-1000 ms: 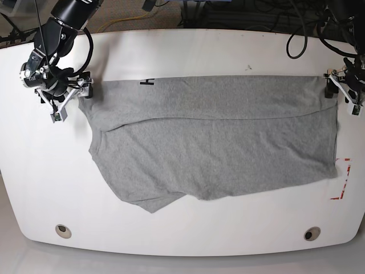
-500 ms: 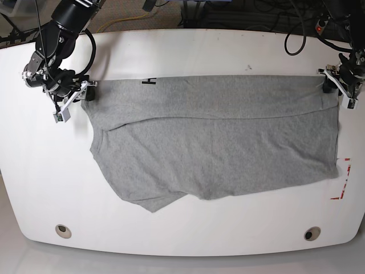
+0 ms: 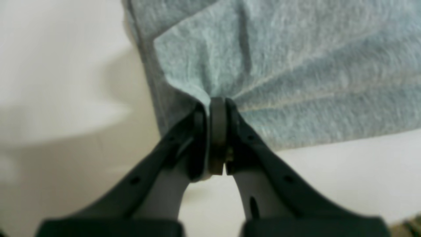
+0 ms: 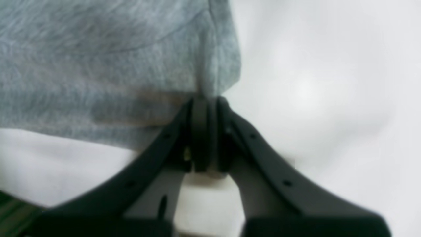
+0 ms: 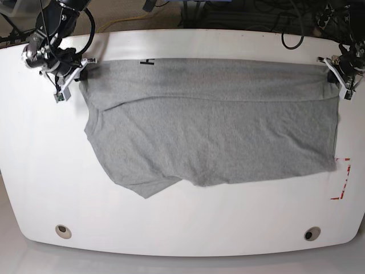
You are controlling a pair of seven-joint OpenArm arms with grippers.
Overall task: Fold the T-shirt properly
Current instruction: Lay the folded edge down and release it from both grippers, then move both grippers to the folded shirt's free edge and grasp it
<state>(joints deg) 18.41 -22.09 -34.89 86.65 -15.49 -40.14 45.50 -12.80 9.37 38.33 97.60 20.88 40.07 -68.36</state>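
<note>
The heather-grey T-shirt (image 5: 211, 125) lies spread across the white table (image 5: 182, 240), its far edge folded over into a band. A bit of black lettering (image 5: 149, 61) shows at the top left of that band. On the right side of the base view, my left gripper (image 5: 332, 73) is shut on the shirt's far corner. In the left wrist view, the left gripper (image 3: 217, 105) pinches bunched grey cloth (image 3: 296, 65). My right gripper (image 5: 80, 71) is shut on the opposite far corner. The right wrist view shows the right gripper (image 4: 204, 102) clamping a seam of the fabric (image 4: 98, 65).
Red tape marks (image 5: 342, 182) sit on the table by the shirt's near right corner. Two round holes (image 5: 63, 230) (image 5: 311, 233) lie near the front edge. Cables (image 5: 285, 23) hang behind the table's back edge.
Both grippers have shut on the shirt's far corners and moved toward the table's back edge. The shirt's far edge and body have shifted back with them.
</note>
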